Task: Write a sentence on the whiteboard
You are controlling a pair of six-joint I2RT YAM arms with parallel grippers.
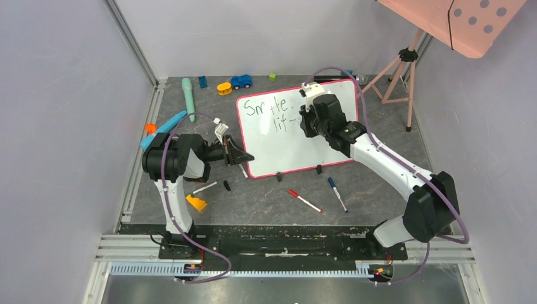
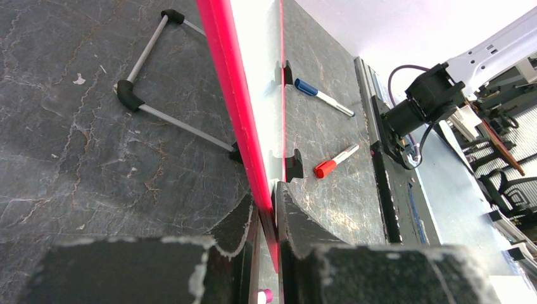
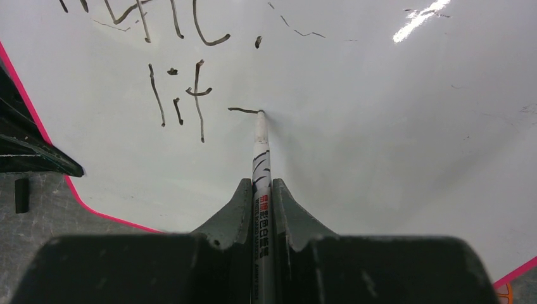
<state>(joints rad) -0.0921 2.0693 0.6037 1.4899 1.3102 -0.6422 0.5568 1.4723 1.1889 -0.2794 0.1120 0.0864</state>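
Right wrist view: whiteboard [image 3: 392, 139] glossy white, pink-red frame, just ahead of right gripper [image 3: 258, 190]. Black sentence [image 3: 183, 101] reads roughly "lif–". Gripper clamped on marker [image 3: 261, 158], tip touching board; barrel print illegible. Frame edge pinched in left gripper [image 2: 267, 212].

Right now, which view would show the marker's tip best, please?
The right wrist view: the marker in the right gripper touches its tip to the whiteboard. The top view hides it behind that gripper; the left wrist view misses it.

Propped pink-framed whiteboard [image 1: 288, 149], partial black sentence [image 1: 280, 104]
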